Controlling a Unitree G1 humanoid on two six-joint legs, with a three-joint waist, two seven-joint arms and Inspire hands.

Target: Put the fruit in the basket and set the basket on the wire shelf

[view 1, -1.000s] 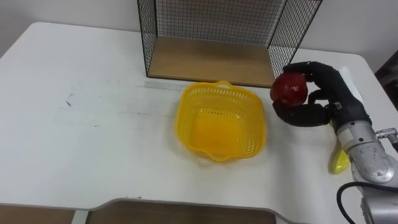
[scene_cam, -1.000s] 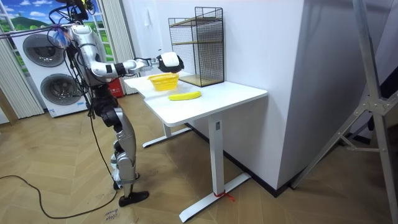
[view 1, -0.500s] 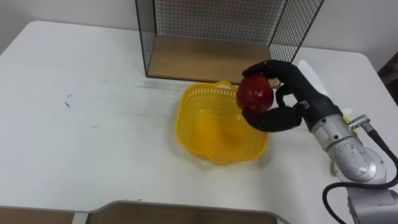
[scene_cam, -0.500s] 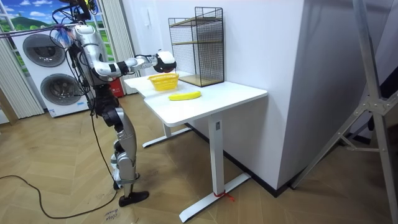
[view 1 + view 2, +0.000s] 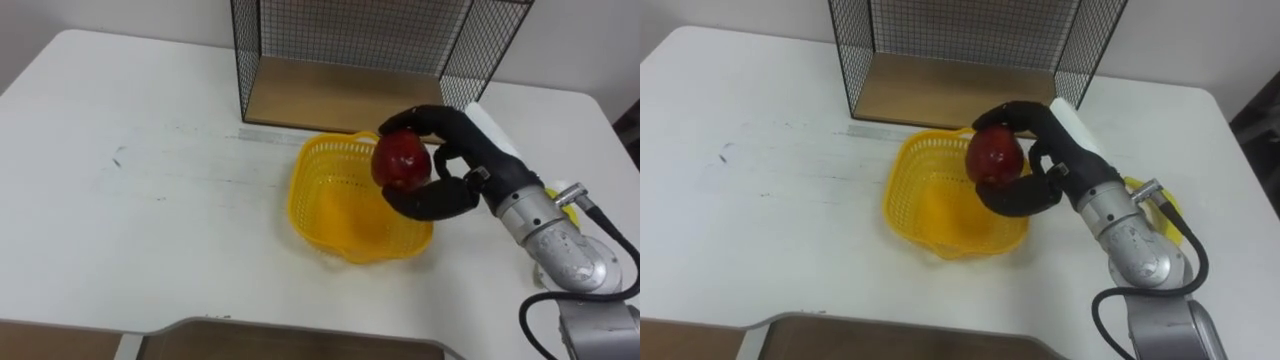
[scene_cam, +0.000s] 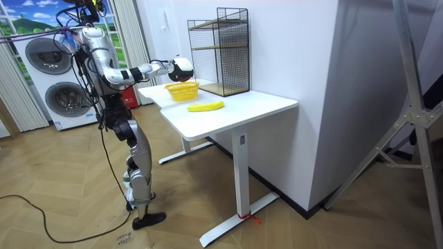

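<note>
Carried leftward across the white table point(image 5: 150, 220), the red apple point(image 5: 401, 160) now hangs over the yellow basket point(image 5: 305, 190) at centre frame, the right hand point(image 5: 468, 160) curled around it; release looks next.

The yellow basket point(image 5: 301, 198) is open from above, save where the right hand point(image 5: 478, 165), curled round a red apple point(image 5: 401, 160), hangs over its right rim. The wire shelf point(image 5: 340, 30) stands just behind, open-fronted, with mesh sides and back. The table point(image 5: 150, 180) to the left allows free approach. A banana point(image 6: 206, 106) lies near the right forearm.
</note>
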